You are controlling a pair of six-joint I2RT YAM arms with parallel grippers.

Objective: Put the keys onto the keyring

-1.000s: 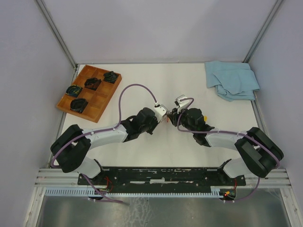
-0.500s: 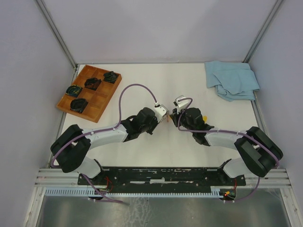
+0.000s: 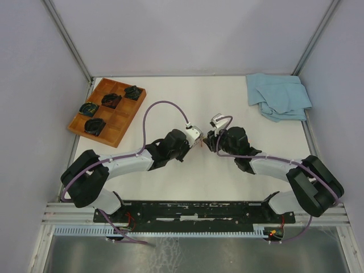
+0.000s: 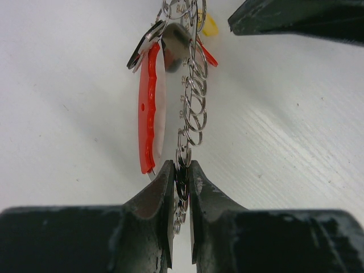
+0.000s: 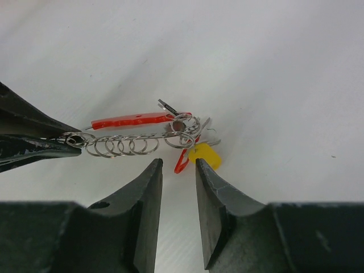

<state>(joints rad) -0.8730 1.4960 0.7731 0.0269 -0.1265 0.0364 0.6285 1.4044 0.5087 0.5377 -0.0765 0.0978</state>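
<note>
Chain (image 4: pixel 190 96) clamped in your left tool (image 4: pixel 181 170): jaws pinched narrow on the last links, and the keyring (image 5: pixel 136 120) stretched out from there over the bench (image 5: pixel 267 62). I can't tell whether it's resting on the bench or just clear of it.

Follow the chain to its other end and that's where everything gathers. You've got the ring (image 5: pixel 185 138), the red strap (image 4: pixel 149 108) running alongside the chain, and the keys (image 5: pixel 206 126) bunched right at the ring. The yellow key (image 5: pixel 206 154) is on the side nearest your right tool (image 5: pixel 177 164).

That right tool is empty, with its jaws a narrow gap apart. Its tips hover just beside the ring end of the chain.

So where are you? The keys sit tight against the ring and look gathered on it, yellow one included. But the metal overlaps too much to say whether every key is threaded through or only leaning there.

My read is that you're late in the job, on the last key or checking. What's left, if anything, is to confirm each key hangs from the ring at the chain's far end, then release the chain.
</note>
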